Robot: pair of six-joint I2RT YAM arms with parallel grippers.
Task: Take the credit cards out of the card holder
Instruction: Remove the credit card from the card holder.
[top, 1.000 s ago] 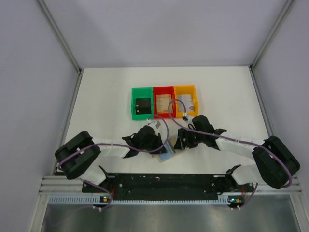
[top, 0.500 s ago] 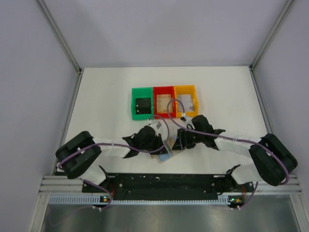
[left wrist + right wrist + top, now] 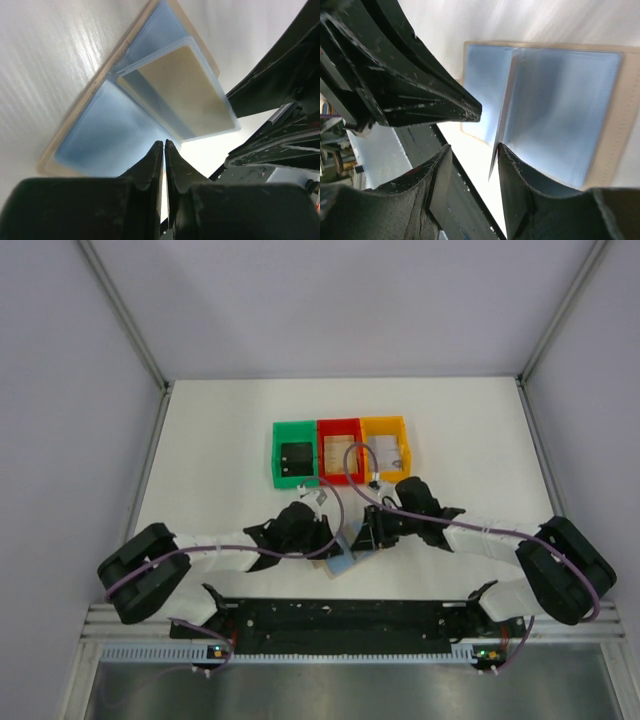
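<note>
Left gripper (image 3: 164,145), shut, was moving just above the card holder (image 3: 100,135); right gripper (image 3: 475,150) stood half-open astride the raised card sleeve (image 3: 185,95), needing a square pinch before pulling straight.

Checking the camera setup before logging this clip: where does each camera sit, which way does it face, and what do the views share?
Top external: above and behind the bases, facing down at the table, bins, left arm and right arm.
Left wrist: looks along the shut left gripper at the open card holder.
Right wrist: looks past the open right gripper at the same holder.
Shared: both wrist views show the card holder and the other gripper.
</note>
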